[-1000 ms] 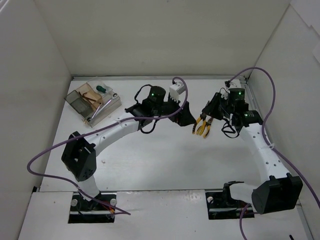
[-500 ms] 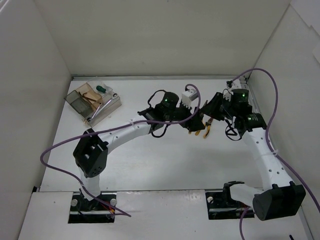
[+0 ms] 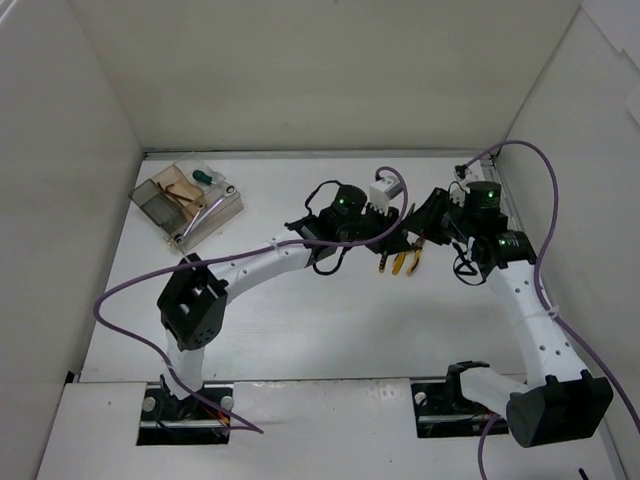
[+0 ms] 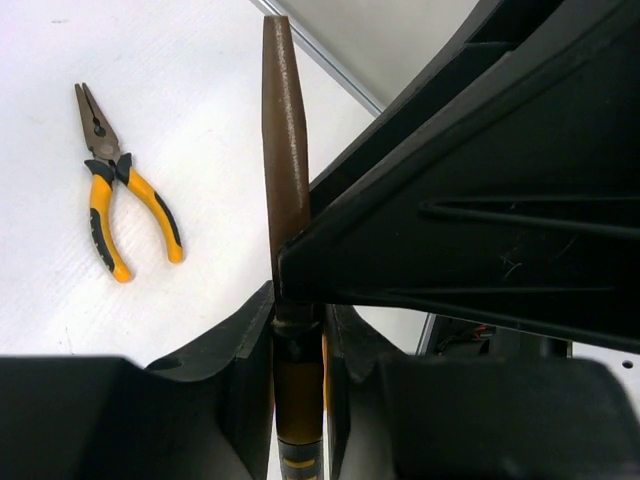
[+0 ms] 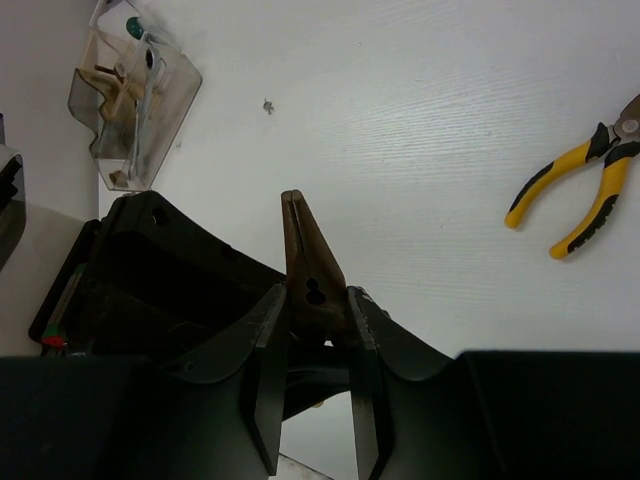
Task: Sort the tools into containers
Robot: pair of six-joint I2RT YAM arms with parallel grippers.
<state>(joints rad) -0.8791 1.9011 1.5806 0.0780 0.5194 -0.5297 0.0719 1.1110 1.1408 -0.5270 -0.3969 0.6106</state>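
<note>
Yellow-handled pliers (image 4: 104, 165) lying flat, jaws slightly open; brown-jawed tool (image 4: 285, 150) clamped; containers (image 3: 190, 200) far left, part-filled.

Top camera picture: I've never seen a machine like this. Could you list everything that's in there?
Pliers: one, yellow-and-black handles, lying loose on the table.
Brown-tipped tool: one, brown metal, held between the two claws.
Boxes: small cluster, clear and brown-tinted, far left corner of the table.
Green-handled tool: one, inside the boxes.
Table: one, white.
Walls: white, on three sides.
Cables: two, purple, looping off the arms.
Arms: two, white with black joints, meeting right of centre.
Left claw: black, shut on the brown-tipped tool.
Right claw: black, shut on the same tool.
</note>
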